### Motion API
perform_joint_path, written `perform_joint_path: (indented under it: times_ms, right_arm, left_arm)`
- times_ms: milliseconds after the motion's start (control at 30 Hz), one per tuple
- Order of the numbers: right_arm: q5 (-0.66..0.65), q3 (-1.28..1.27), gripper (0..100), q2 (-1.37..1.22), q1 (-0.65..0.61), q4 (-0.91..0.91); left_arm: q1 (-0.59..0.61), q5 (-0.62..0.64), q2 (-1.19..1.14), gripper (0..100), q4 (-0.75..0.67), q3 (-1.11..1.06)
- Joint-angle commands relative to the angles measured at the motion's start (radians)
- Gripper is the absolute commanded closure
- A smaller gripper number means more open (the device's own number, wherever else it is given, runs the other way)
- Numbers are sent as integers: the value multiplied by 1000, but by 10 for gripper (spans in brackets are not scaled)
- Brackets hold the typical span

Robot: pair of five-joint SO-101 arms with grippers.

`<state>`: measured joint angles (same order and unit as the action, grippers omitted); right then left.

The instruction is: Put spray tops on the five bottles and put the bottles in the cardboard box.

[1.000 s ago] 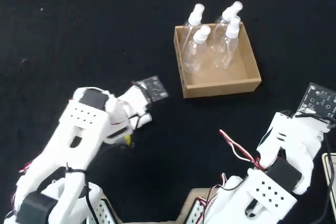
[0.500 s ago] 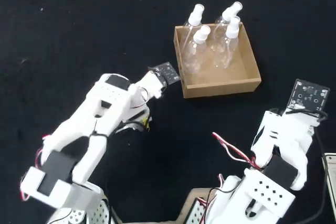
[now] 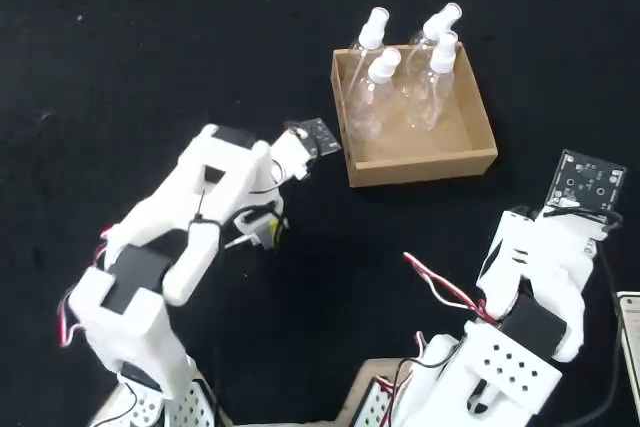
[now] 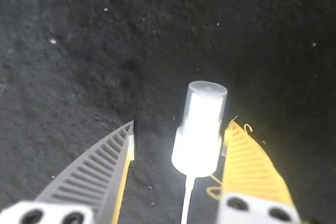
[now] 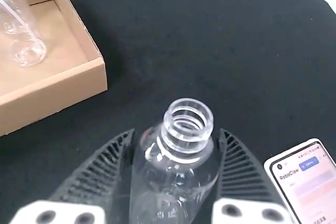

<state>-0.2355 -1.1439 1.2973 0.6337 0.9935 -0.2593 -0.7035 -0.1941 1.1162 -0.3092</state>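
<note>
1. Black cloth covers the counter (image 3: 120, 67). At the far centre sits the brown cardboard box (image 3: 420, 165), holding four clear plastic bottles (image 3: 375, 97) already fitted with white sprayers.
2. My right tool (image 5: 176, 134) is clenched on the fifth clear plastic bottle (image 5: 181, 150). Its neck (image 5: 188, 119) is uncapped, and it sits near right, just short of the box.
3. My left tool (image 4: 181, 124) is released and spread around the last white spray top (image 4: 202, 124). The top touches the yellow finger and stands apart from the grey one, left of the box and nearer.
4. I'd close squarely on the top's collar, keep its thin dip tube (image 4: 186, 200) free, then lower it straight into the upright neck.
5. Since a second ago, my left arm has come down to the cloth and stretched toward the box's near-left corner. My right arm has edged slightly left. The box and its bottles are unmoved.
</note>
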Motion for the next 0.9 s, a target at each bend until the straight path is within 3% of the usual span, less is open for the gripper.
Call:
perform_joint_path:
  times_ms: [0, 167, 533, 867]
  right_arm:
    - [0, 13, 843, 28, -21, 0]
    - [0, 15, 843, 28, -21, 0]
    - [0, 15, 843, 28, -21, 5]
    - [0, 96, 843, 28, -23, 52]
  left_arm:
    - [13, -9, -48, 738, 140, 154]
    - [5, -9, -167, 833, 236, 262]
    - [1, -2, -196, 859, 261, 314]
    - [48, 11, 140, 891, 377, 254]
